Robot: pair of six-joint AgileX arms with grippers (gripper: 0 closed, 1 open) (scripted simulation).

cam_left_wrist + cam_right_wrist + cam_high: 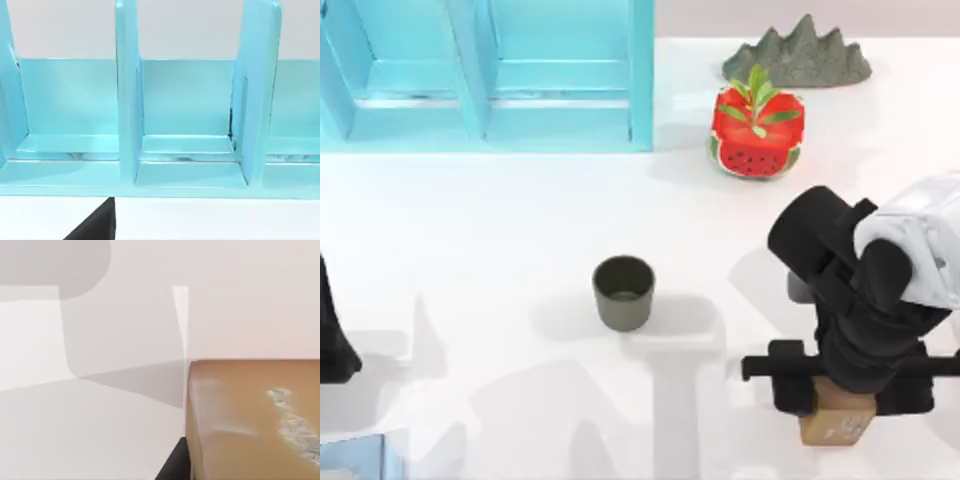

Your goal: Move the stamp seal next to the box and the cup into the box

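- The stamp seal [836,423], a small light-brown wooden block, is held above the front edge of the table [520,250] on the right side, in the right gripper [840,385].
- In the right wrist view the stamp seal [250,420] appears close up, with whitish marks on 1 face and a bevelled edge.
- The right gripper, black, hangs over the top of the block and hides most of it; its claw is pinching the block.
- The cup [623,292], dark olive-grey and round, stands upright near the middle of the table, well apart from the stamp seal and to its left.
- The box [485,75], light blue with upright dividers, lies at the back left of the table, well apart from both the cup and the block.
- In the left wrist view the box [190,150] shows several compartments side by side.
- The left arm [335,335] is parked at the left edge of the table; the state of its claw cannot be told.
- A red watermelon-patterned pot [757,135] with green leaves stands at the back right.
- A grey rock-shaped ornament [800,55] lies just behind the pot.
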